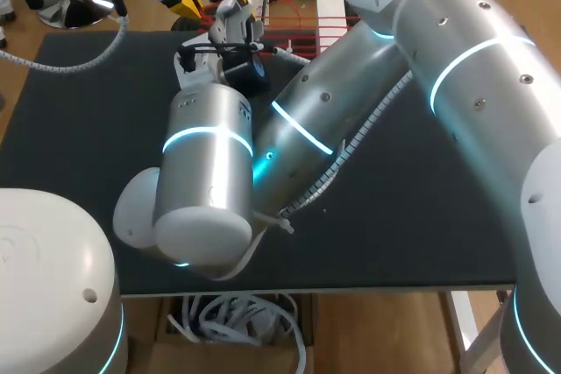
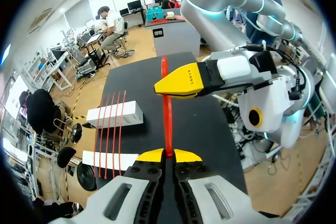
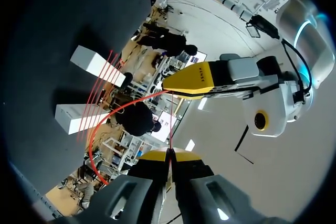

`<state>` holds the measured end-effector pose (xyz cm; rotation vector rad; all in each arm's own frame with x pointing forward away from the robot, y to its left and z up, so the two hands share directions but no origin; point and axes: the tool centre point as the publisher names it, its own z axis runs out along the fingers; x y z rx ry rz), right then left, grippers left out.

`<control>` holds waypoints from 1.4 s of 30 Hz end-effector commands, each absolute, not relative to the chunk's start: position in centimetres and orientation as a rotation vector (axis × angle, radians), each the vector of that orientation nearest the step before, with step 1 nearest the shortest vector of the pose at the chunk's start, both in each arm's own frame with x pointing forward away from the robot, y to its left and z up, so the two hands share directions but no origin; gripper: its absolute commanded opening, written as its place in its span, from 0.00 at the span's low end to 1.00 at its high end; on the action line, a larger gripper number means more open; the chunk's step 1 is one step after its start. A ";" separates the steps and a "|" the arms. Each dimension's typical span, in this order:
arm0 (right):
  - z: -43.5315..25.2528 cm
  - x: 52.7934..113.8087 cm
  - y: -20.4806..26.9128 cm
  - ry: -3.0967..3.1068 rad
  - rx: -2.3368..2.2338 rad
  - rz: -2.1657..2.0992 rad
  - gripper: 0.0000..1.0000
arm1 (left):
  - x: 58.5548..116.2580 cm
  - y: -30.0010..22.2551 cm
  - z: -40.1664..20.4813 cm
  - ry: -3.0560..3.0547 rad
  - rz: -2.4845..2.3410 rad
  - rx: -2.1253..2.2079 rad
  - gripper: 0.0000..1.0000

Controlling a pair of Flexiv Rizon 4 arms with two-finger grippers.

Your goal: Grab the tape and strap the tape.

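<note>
The left gripper (image 2: 169, 155) has its fingers pinched together on the tape (image 2: 166, 108); the right gripper (image 3: 169, 155), likewise pinched on it, sits just ahead, facing it.

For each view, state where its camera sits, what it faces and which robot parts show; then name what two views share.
Head view: above and behind, looking down on the table; left arm and right arm show.
Left wrist view: on the left wrist, along the left hand, toward the right hand.
Right wrist view: on the right wrist, along the right hand, toward the left hand.
Wrist views share red tape and white blocks.
</note>
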<state>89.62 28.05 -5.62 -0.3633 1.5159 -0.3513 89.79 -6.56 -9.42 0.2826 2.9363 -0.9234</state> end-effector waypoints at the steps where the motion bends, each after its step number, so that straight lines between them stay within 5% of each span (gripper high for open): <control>1: -5.6 89.7 28.1 1.517 -0.373 -0.354 0.00 | 89.8 -6.5 -9.3 2.940 -0.920 0.283 0.00; 42: -6.9 90.2 31.5 1.521 -0.426 -0.313 0.00 | 89.8 -6.5 -9.3 2.940 -0.920 0.283 0.00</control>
